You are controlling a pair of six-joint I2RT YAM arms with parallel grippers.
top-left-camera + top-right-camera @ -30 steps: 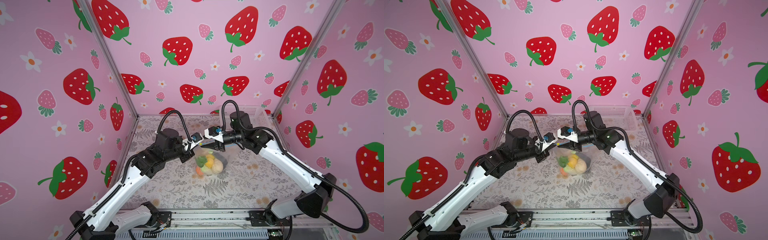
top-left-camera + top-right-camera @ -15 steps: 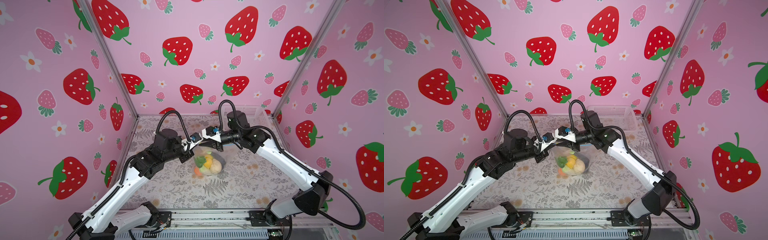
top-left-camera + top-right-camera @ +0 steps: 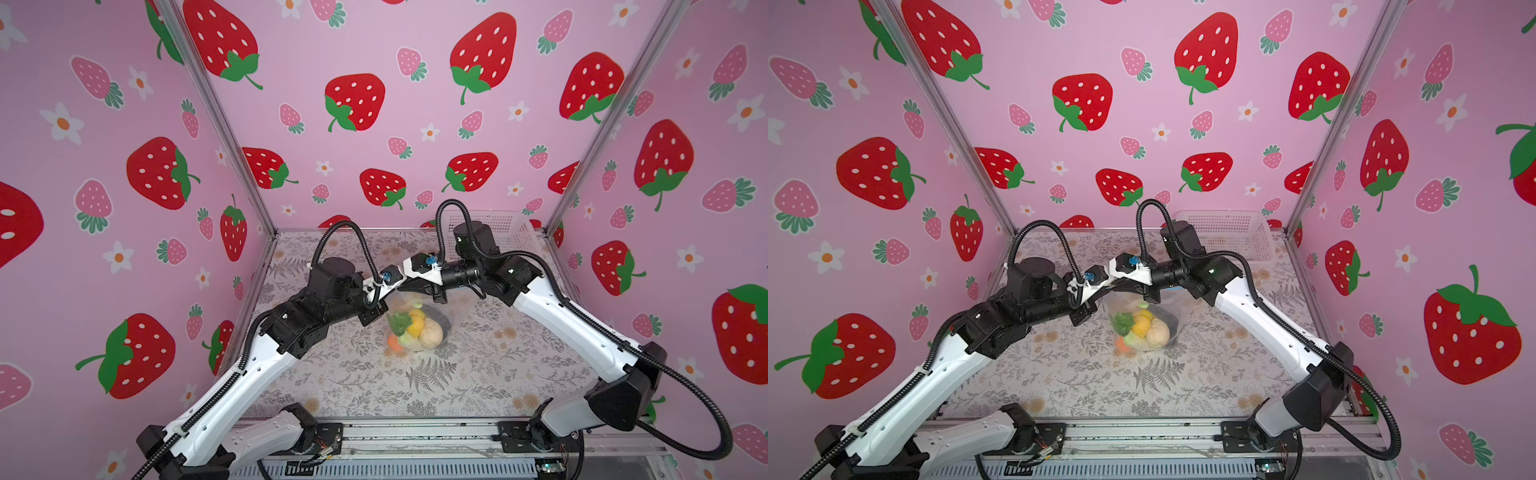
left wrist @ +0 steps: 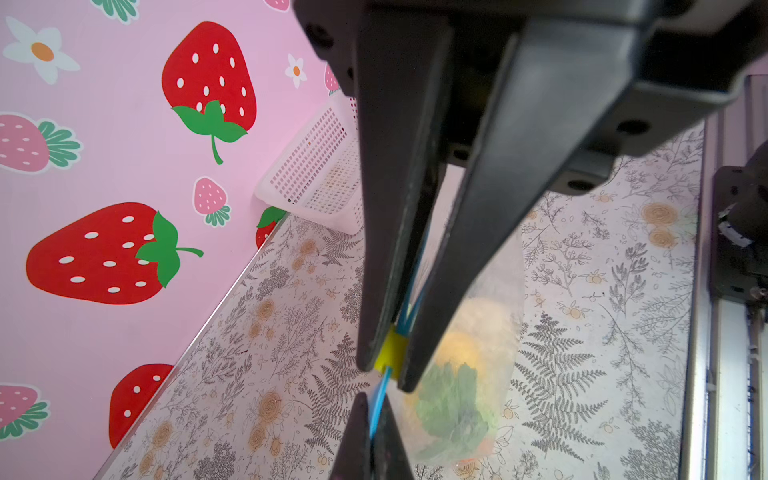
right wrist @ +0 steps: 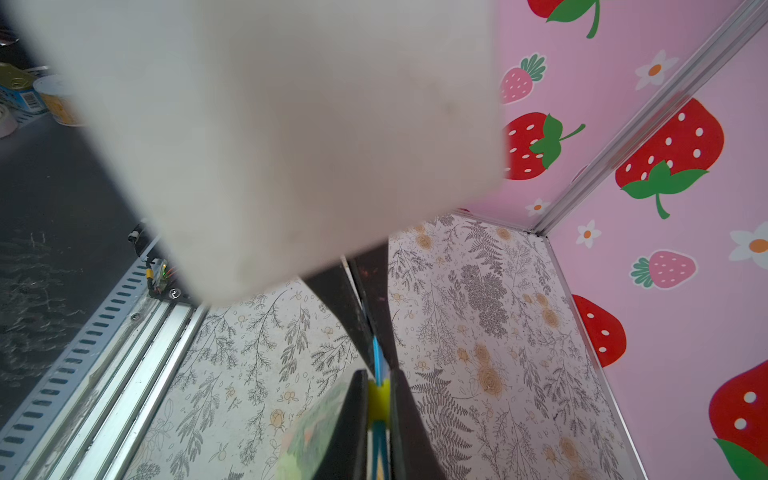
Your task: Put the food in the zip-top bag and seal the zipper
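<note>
Food (image 3: 1143, 327) inside clear zip-top bag (image 3: 1116, 302)

Food (image 4: 453, 399) hazy inside zip-top bag (image 4: 507, 286)

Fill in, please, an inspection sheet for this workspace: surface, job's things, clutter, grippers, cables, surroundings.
Surface: floral-print table; no spill seen.
Job's things: zip-top bag held at its mouth by the left gripper and the right gripper; food inside, at the bottom; zipper runs between the two grips; how far it is closed cannot be told.
Clutter: white mesh basket in the back right corner; nothing else seen.
Grippers: left gripper shut on the zipper; right gripper shut on the yellow slider, close beside it.
Cables: a black corrugated cable arches over each wrist; no snag seen.
Surroundings: pink strawberry walls on three sides; metal rail at the front.
</note>
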